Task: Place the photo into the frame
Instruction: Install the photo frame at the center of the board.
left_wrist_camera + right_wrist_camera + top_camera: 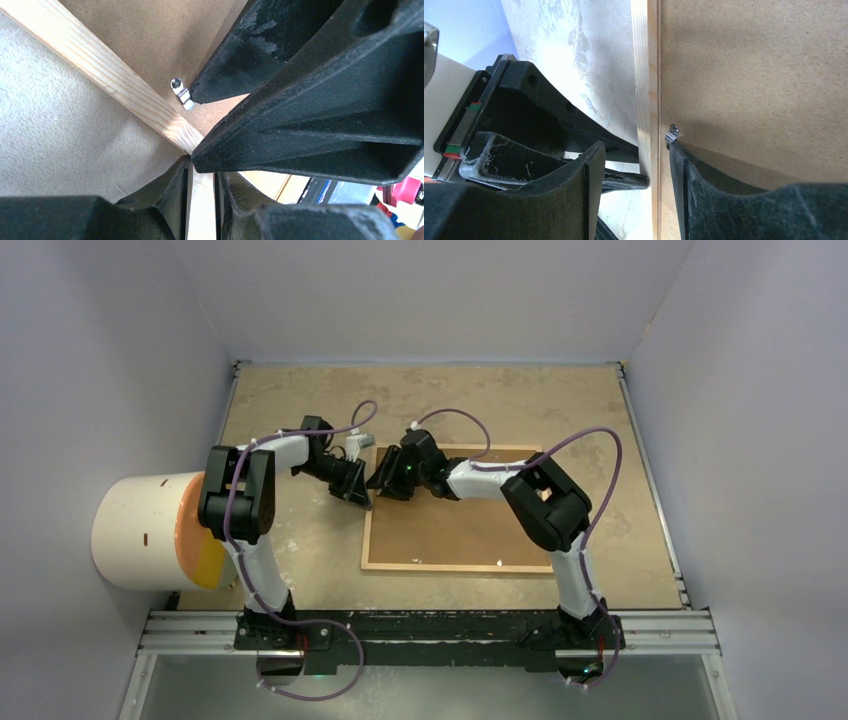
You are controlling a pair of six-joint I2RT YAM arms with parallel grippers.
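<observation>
The right hand is being held open across the left rail of the frame. Its 2 fingers are spread to either side of the light-wood moulding, and 1 fingertip is being pressed against the small metal clip at the edge of the brown backing board. The left hand is braced against the outer side of that same rail just beside the clip, so the frame is being pinned in place.

The frame is lying face down on the counter, with the board seated inside it, and both hands are meeting near its far left corner. The photo is not being shown in any view; whether it is lying under the board cannot be told.

The step in hand is judged to be the turning of this clip, though the direction cannot be told.

- The clip should be swept sideways, flat along the board, rather than being pushed down into it.
- The fingertip should be set at the clip's free end, away from its screw, so that little force is being needed.
- The rail should be braced firmly throughout, or the frame is likely to be dragged across the counter.
- The idle finger should be held off the moulding.
</observation>
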